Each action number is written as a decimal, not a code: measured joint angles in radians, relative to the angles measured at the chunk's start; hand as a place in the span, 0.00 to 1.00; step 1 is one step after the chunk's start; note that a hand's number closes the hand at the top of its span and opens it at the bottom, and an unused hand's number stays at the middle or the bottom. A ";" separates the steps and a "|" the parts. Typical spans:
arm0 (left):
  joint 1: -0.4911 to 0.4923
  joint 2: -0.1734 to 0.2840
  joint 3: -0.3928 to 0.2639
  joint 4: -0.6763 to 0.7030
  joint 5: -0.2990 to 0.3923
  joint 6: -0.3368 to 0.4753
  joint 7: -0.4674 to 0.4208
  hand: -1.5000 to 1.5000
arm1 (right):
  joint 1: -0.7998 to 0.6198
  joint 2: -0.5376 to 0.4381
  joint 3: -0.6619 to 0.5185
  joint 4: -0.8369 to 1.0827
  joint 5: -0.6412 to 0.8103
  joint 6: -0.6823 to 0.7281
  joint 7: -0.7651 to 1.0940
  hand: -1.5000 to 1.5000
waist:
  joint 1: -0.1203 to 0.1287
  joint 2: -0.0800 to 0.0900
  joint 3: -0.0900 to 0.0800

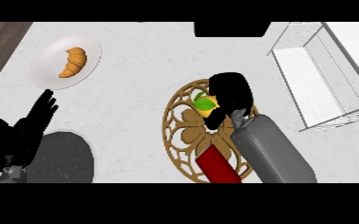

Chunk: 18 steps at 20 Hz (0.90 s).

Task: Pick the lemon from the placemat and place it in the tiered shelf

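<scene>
Black right hand (230, 95) curls round the yellow-green lemon (205, 104) over the round gold openwork placemat (184, 137) — grasp begun, white tiered shelf (308, 76) unreached; left hand (32, 123) rests open.

Pale marbled stone-like counter (154, 61), matt, glossy white plate (51, 66), golden flaky croissant (73, 61), gold openwork placemat (184, 137) like wood or metal, white wire shelf (308, 76), dark speckled mat (67, 159), smooth grey forearm (273, 154), matt black hands (231, 92)
</scene>
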 measured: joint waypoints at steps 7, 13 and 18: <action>0.007 -0.002 0.003 -0.001 -0.001 -0.001 -0.009 0.50 | -0.088 -0.002 -0.290 0.067 0.104 -0.156 0.423 1.00 | -0.010 0.004 -0.001; -0.010 -0.004 -0.008 -0.002 -0.005 -0.008 0.002 0.50 | -0.239 0.045 -0.426 0.079 0.254 -0.228 0.606 1.00 | 0.008 0.002 -0.002; -0.025 -0.011 -0.015 -0.001 -0.009 -0.007 0.010 0.50 | -0.348 0.082 -0.491 0.035 0.357 -0.276 0.658 1.00 | 0.017 0.000 -0.002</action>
